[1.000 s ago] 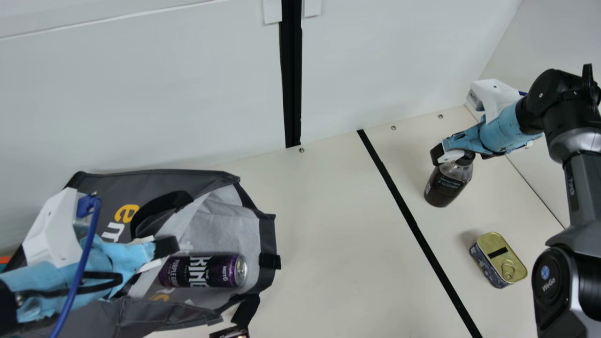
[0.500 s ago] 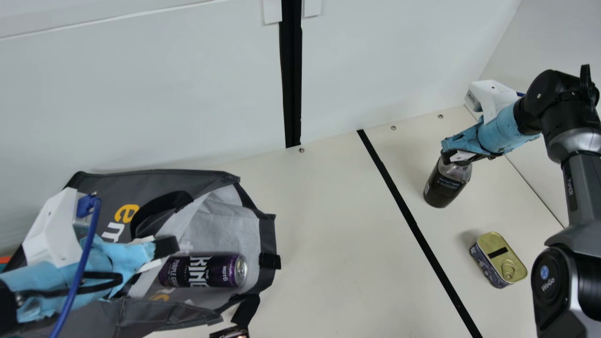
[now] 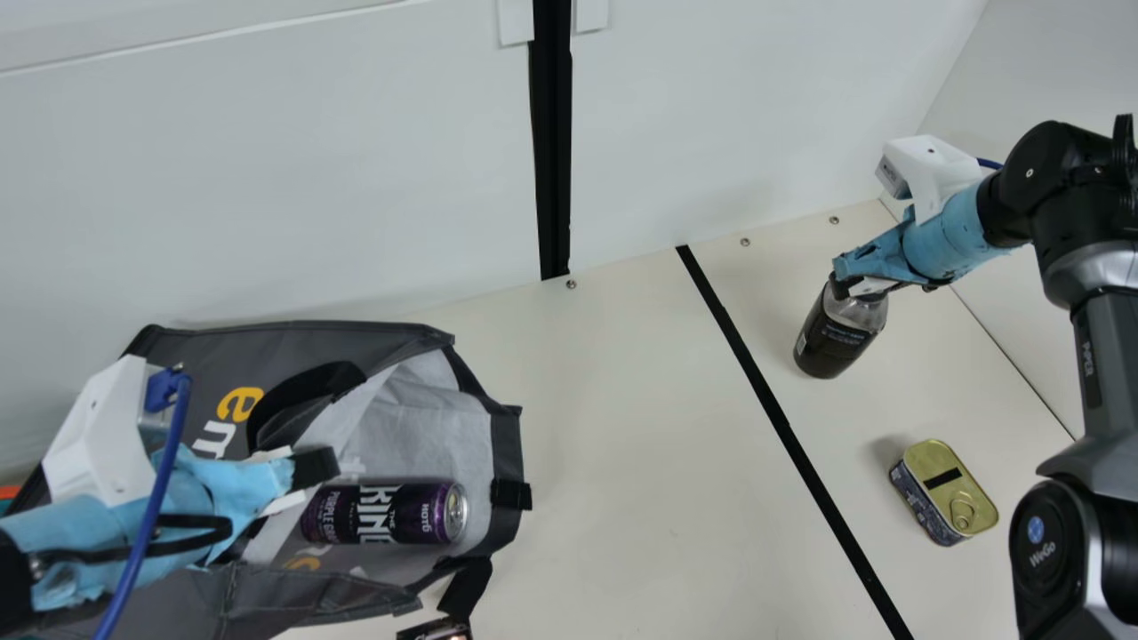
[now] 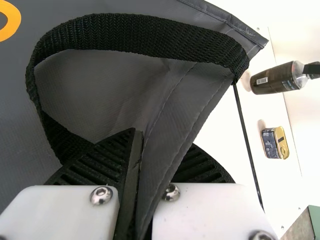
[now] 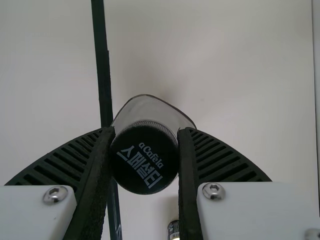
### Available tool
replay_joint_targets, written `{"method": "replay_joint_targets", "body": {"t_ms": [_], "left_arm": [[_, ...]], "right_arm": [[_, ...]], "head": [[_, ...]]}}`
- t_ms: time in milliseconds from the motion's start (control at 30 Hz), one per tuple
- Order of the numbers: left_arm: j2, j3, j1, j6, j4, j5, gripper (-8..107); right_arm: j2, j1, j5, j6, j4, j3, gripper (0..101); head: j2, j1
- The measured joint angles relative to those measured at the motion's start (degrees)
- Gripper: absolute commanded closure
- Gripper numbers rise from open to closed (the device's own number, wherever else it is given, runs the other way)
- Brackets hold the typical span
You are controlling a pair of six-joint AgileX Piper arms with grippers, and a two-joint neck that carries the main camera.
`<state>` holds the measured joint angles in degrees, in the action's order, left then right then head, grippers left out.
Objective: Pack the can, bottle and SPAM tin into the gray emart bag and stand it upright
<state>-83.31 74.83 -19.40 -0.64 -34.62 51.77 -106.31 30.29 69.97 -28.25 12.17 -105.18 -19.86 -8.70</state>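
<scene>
The gray bag (image 3: 329, 333) lies on its side at the left of the main view, its mouth facing right, with the purple can (image 3: 387, 513) lying inside. My left gripper (image 3: 311, 480) is at the mouth's near-left part; in the left wrist view that gripper (image 4: 157, 145) is shut on the bag's edge (image 4: 170, 125), beside a black strap handle. At the right, my right gripper (image 3: 858, 286) grips the top of the dark bottle (image 3: 836, 338), which tilts slightly. In the right wrist view, the right gripper (image 5: 146, 150) has its fingers pressed on both sides of the black cap (image 5: 144, 162). The SPAM tin (image 3: 947, 493) lies nearer.
A black tape line (image 3: 782, 427) crosses the cream table (image 3: 640, 444) between the bag and the bottle. White wall panels (image 3: 356, 178) stand along the back. A small dark object (image 3: 436, 630) sits at the near edge, below the bag's hanging strap.
My right gripper has closed on the bottle's cap, and the bottle has since shifted slightly up and left in the main view with it. The left arm, bag, can and tin have kept still.
</scene>
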Motion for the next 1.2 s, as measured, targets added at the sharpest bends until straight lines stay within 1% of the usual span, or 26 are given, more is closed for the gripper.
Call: {"method": "replay_joint_targets", "body": {"t_ms": [200,533,1200], "left_arm": [[0.0,0.0,0.0,0.0,0.0,0.0,107],[0.0,0.0,0.0,0.0,0.0,0.0,107],[0.0,0.0,0.0,0.0,0.0,0.0,107]], "right_arm": [[1.5,-0.5,0.0,-2.3,1.3,1.4,101],[5.1,-1.9,0.0,-5.8,3.1,4.8,101],[13.3,-8.3,-0.1,-12.2,4.5,13.3,101]], "head": [[0.0,0.0],[-0.1,0.0],[0.0,0.0]]}}
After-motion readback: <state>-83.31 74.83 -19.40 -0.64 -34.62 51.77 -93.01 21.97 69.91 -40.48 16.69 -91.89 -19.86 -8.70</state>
